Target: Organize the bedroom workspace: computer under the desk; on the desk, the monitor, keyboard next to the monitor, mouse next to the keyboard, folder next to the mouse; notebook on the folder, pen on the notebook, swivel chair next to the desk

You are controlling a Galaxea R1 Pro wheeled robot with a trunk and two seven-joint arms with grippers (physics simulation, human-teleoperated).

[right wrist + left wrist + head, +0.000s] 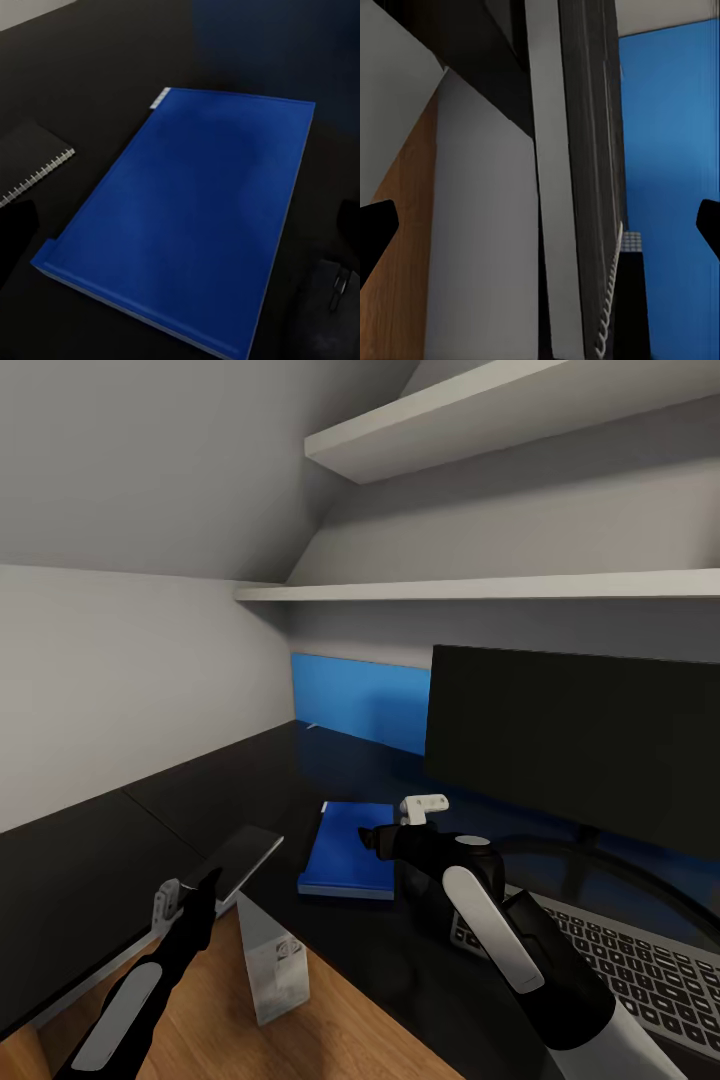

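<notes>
**Folder flat on the desk, notebook by the open left gripper**

Folder (348,850) lies flat on the black desk (120,840), left of the keyboard (640,970) and in front of the monitor (580,735). The monitor stands on the desk before the blue back panel (360,700), with two white shelves (480,588) on the wall above it. The keyboard sits at the foot of the monitor, partly hidden by the right arm.

The left gripper (205,880) is by the notebook (240,860) at the near edge of the desk, its jaws wide open and empty. In the left wrist view the notebook (585,187) appears edge-on, its spiral binding (611,300) showing. Below it, on the wood floor under the desk edge, stands the computer (272,960).

The right gripper (375,840) hovers just above the folder's right side with its jaws apart and nothing between them. In the right wrist view the folder (195,217) is seen from above, the notebook (34,161) lies past one of its long edges, and the mouse (330,304) sits by one of its corners, dark and hard to make out.
</notes>
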